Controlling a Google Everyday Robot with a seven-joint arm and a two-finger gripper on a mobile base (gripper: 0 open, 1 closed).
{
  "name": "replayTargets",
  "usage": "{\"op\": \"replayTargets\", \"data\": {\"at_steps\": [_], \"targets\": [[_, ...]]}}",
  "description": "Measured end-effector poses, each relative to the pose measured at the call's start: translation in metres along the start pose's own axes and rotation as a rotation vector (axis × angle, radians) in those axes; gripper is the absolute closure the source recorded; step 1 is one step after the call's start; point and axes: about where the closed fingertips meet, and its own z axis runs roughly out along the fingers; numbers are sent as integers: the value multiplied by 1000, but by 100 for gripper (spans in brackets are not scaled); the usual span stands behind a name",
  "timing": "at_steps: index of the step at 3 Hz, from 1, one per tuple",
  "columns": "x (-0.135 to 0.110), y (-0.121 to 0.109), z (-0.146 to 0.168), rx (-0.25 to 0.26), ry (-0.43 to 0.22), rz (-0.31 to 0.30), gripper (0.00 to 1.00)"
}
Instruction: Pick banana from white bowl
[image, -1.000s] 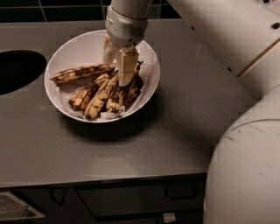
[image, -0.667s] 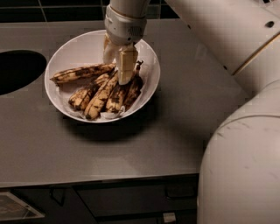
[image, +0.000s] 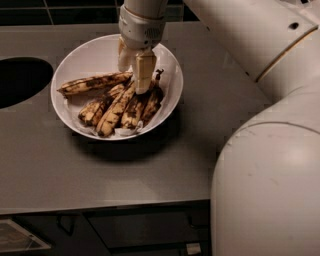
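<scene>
The white bowl (image: 80, 57) stands on the grey counter at upper left and holds several overripe bananas. The banana (image: 92, 83), long and nearly straight, yellow with black blotches, lies across the bowl's back part with its dark stem end pointing right. My gripper (image: 133, 74) hangs straight down into the bowl. Its two pale fingers (image: 144, 75) stand apart on either side of that stem end, low among the fruit. I cannot tell whether they touch the banana.
Shorter, darker bananas (image: 122, 107) lie side by side in the front of the bowl, right under the gripper. A dark round opening (image: 20, 82) is cut in the counter (image: 150, 170) at left. My arm's bulky white segment (image: 270, 175) fills the lower right.
The gripper has stayed in place over the bananas' stem ends. The large arm segment at lower right has spread further left in the view.
</scene>
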Motion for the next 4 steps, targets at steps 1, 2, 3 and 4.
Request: {"op": "replayTargets", "data": {"at_steps": [1,2,3,4], "targets": [[3,0,3,-6,4,6,39],[7,6,6,-15,3,17,40],[8,12,8,-17,0,21,58],[7,16,4,-6,2,28,82]]}}
